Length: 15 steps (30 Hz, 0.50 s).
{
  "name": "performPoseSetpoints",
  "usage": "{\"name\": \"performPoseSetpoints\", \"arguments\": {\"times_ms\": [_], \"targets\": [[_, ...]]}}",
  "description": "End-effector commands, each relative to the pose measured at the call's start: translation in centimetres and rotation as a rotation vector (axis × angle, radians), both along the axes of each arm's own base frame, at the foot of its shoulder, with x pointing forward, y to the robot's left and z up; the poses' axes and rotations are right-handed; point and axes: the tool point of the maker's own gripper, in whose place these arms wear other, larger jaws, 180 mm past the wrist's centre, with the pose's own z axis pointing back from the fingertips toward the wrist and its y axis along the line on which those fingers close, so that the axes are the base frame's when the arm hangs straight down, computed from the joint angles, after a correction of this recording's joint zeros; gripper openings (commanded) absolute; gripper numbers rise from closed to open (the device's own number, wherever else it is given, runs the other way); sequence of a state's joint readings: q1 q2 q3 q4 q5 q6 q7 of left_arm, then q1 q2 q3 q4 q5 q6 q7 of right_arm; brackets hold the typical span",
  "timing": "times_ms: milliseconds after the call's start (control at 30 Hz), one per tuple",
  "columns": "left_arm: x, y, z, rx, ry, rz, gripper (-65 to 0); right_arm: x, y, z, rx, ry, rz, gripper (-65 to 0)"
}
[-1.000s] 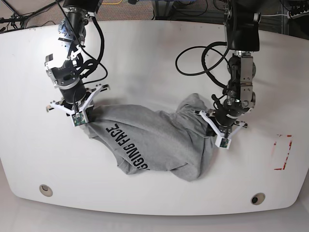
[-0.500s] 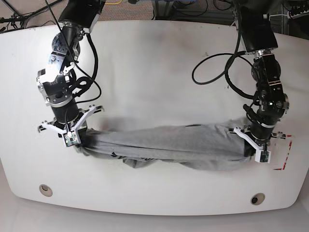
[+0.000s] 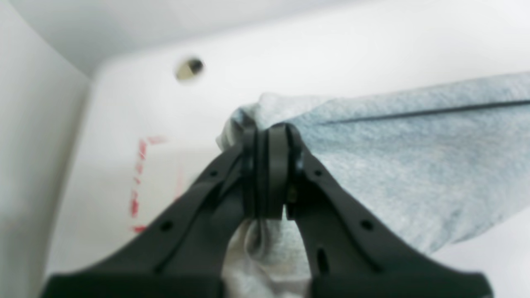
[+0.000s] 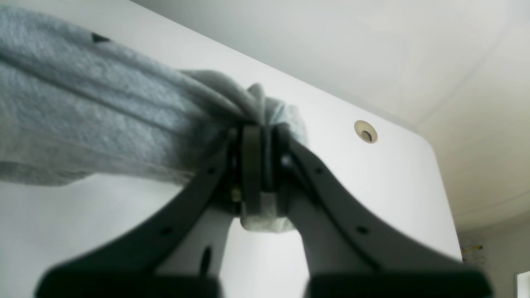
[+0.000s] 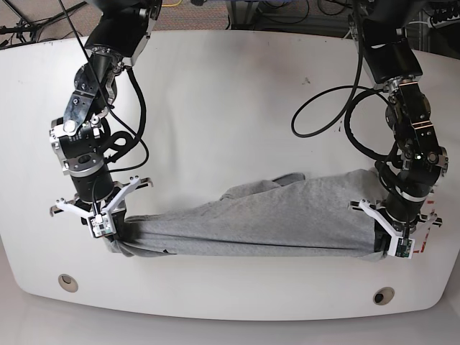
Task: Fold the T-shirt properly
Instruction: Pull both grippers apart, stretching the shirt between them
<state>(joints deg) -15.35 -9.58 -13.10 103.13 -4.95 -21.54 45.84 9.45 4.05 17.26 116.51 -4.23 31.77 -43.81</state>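
The T-shirt (image 5: 259,223) is a light heather-grey garment pulled out into a long, loosely wrinkled band, with only a few dark slivers of print showing along its lower edge in the base view. Its long axis runs across the white bench (image 5: 230,93), parallel to the bench's near edge, and a looser fold rises from the band's upper side towards its middle. It lies over the near half of the bench, between the two round holes (image 5: 68,282) set by the near corners.

The left gripper (image 5: 392,241) has its jaws pressed together on a bunched end of the T-shirt, and the right gripper (image 5: 108,224) is clamped in the same way on the opposite end.

The left wrist view shows the cloth pinched between the black fingers (image 3: 276,165), a dark seam line running along the fabric, and blurred red marks (image 3: 138,182) on the bench beside the shirt end. The right wrist view shows a twisted knot of fabric (image 4: 256,107) above the closed fingers (image 4: 250,165).
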Motion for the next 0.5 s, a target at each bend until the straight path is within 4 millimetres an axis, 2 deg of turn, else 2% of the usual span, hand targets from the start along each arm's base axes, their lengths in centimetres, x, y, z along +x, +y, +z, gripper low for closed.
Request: {"name": "performPoseSetpoints", "arguments": {"times_ms": [0,133,267,333,467], "targets": [[0.3,-0.7,3.0,0.023,-0.093,-0.035,-64.7,0.2,-0.6,2.9,-0.017,-0.09,-0.014,-65.0],[0.4,-0.9,4.3,0.038,-0.129,-0.05,-64.7,0.7,-0.7,4.3,-0.02,-0.124,-0.017,-65.0],[0.6,-0.7,6.3,0.052,-0.18,-0.054,-64.7,1.4,-0.9,6.6,-0.028,-0.18,-0.023,-65.0],[0.5,0.1,7.3,0.053,-0.209,-0.026,-64.4,1.5,-0.9,7.9,-0.034,-0.212,-0.013,-65.0],[0.6,0.3,9.2,0.056,-0.256,-0.021,-64.5,2.1,-1.1,9.6,-0.043,-0.248,-0.018,-65.0]]}}
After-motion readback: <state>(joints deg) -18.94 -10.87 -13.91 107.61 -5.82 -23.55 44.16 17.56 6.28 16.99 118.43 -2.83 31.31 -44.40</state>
